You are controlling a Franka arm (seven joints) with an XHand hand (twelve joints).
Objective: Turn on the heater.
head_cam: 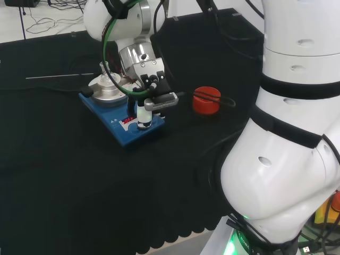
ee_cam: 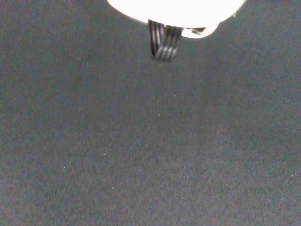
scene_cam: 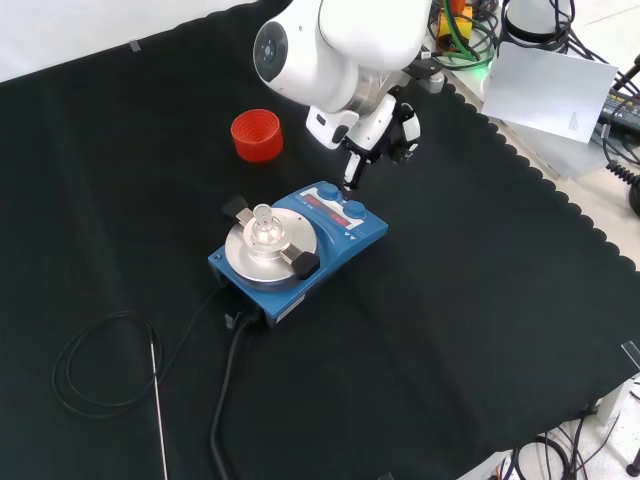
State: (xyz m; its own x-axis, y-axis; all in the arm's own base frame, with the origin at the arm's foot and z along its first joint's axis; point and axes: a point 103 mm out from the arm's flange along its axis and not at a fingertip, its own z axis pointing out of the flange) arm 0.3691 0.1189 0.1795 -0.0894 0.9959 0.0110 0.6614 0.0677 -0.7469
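Blue heater [scene_cam: 340, 232] sits mid-cloth in the front view, angled, its control panel facing the upper right. A round metal plate [scene_cam: 268, 252] tops it, with a small clear glass flask [scene_cam: 263, 224] standing at the centre between two black clamps. In the head view the heater [head_cam: 125, 130] lies left of the arm's big white links.

Hand [scene_cam: 378, 135] hangs over the panel edge of the heater. Front view: one dark finger [scene_cam: 351, 170] points straight down, its tip at or just above a blue knob [scene_cam: 353, 208] on the panel; contact cannot be told. Head view: the fingers [head_cam: 142, 114] reach down to the panel beside the red display [head_cam: 128, 119], with the wrist camera sticking out sideways. Fingers look extended, nothing gripped.

Red ribbed cup [scene_cam: 256, 135] stands on the cloth up and left of the heater in the front view, well apart from it and near the white link. Black cable [scene_cam: 228, 375] runs from the heater's near corner to the bottom edge; a thin loop of wire [scene_cam: 95, 370] and a thin rod [scene_cam: 158, 410] lie at lower left.

Open cloth spreads wide to the right and below the heater in the front view, out to the scalloped edge [scene_cam: 560, 195]. Wrist view: bare black cloth [ee_cam: 150, 155] under a blurred white part of the hand [ee_cam: 174, 9].
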